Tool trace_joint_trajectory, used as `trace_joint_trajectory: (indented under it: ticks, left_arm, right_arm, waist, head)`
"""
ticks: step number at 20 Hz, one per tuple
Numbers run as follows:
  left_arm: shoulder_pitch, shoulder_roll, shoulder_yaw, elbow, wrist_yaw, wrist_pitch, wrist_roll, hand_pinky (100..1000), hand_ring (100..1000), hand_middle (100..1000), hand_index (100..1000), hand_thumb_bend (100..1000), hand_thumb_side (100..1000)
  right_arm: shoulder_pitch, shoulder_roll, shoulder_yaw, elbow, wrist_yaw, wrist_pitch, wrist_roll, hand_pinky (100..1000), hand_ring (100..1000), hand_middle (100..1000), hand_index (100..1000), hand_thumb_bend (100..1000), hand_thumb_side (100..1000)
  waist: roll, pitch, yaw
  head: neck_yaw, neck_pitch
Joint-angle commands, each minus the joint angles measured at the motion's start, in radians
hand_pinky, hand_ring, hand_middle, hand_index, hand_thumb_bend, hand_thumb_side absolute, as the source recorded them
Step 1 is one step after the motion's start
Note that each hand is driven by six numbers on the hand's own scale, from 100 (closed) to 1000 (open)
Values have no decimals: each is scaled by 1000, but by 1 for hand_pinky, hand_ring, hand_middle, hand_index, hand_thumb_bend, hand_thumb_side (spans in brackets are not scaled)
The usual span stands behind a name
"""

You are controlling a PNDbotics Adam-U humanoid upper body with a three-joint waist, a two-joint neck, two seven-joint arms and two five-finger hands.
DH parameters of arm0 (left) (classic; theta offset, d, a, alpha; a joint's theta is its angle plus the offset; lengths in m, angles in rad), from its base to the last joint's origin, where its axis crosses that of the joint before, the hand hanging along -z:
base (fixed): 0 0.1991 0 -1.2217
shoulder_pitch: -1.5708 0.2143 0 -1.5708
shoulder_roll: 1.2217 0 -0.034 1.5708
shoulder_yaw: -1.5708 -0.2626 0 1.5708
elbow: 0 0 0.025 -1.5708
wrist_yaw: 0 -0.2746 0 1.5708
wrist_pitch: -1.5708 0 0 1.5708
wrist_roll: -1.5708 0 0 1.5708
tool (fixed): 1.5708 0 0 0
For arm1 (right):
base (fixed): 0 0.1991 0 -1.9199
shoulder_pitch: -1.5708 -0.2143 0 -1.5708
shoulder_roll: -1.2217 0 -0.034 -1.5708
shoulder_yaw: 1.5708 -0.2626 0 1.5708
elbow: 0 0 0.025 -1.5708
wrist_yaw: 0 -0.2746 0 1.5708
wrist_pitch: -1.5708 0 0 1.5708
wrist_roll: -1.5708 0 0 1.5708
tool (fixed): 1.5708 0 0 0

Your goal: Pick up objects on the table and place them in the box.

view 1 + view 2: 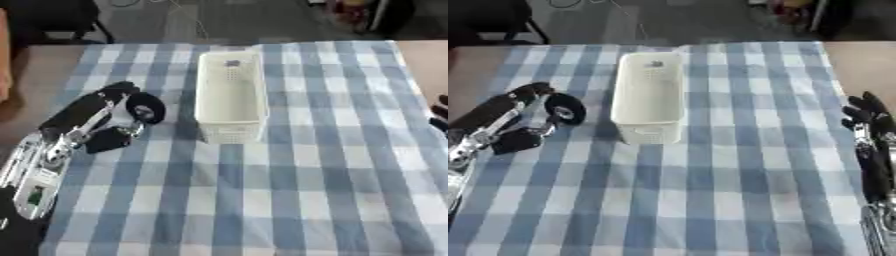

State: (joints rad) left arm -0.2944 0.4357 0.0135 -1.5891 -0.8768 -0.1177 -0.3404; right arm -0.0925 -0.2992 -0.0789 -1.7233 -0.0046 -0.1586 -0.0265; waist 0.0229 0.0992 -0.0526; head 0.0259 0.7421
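Note:
A white oblong box (208,85) stands on the checked cloth at mid-table, its long side running away from me. A small dark mark shows at its far end inside. Just left of the box my left hand (98,116) is raised above the cloth, with its fingers and thumb curled round a black round object (146,108) that has a pale centre. The object hangs close to the box's left wall, outside it. My right hand (866,116) rests at the right edge of the table, fingers up and relaxed, holding nothing.
The blue-and-white checked cloth (289,190) covers the table, with bare brown tabletop (35,70) showing at both sides. A person's arm (4,60) shows at the far left edge. Dark chair legs and clutter stand beyond the far edge.

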Motion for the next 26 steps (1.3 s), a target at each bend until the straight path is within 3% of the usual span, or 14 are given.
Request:
trace_joint_trajectory:
  ticks: [1, 12, 26]
  left_arm:
    - [-25, 32, 9, -17, -16, 3, 6, 1000, 992, 1000, 1000, 849, 789]
    - [-81, 47, -10, 21, -40, -7, -4, 1000, 992, 1000, 1000, 837, 782]
    - [-145, 70, -43, 150, -37, -30, -14, 1000, 992, 1000, 1000, 841, 781]
  right_arm:
    - [-6, -13, -1, -12, 1, -1, 2, 871, 875, 865, 973, 100, 712]
    - [-7, -13, 0, -12, 0, -1, 3, 871, 875, 865, 973, 100, 712]
    - [-8, -12, 4, -9, -2, -1, 7, 871, 875, 865, 973, 100, 712]
  waist:
    - [0, -10, -1]
    - [1, -11, -4]
    - [1, -12, -11]
  head:
    - [-3, -15]
    - [-2, -21]
    - [1, -24]
